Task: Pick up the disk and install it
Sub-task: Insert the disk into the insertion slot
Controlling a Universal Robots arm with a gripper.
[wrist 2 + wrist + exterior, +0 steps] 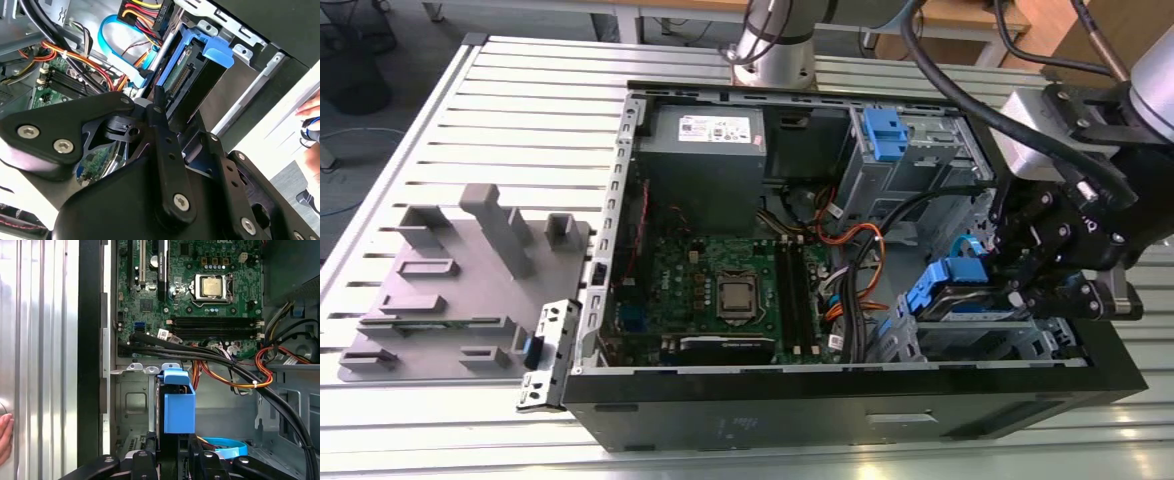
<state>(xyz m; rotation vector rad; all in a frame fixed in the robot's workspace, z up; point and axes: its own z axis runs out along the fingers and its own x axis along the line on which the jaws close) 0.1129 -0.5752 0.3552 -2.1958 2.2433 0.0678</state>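
The disk point(945, 287) stands on edge in its blue carrier at the front corner of the open computer case point(841, 385), on the exterior view's right. It sits partly inside the lower metal drive bay point(987, 338). My gripper point(1003, 283) is shut on the disk from the side. In the first wrist view the blue carrier handle point(178, 401) sticks out ahead of my gripper point(170, 461), whose black fingers point(144, 460) flank the disk's dark body. In the second wrist view one finger point(159, 112) lies along the disk point(192, 75), by its connector edge.
Inside the case are the motherboard point(727, 290), a grey power-supply box point(704, 135), an upper cage with a blue latch point(886, 135) and loose orange and black cables point(854, 245). A grey fixture point(460, 275) lies on the slatted table. A hand point(4, 436) rests outside the case.
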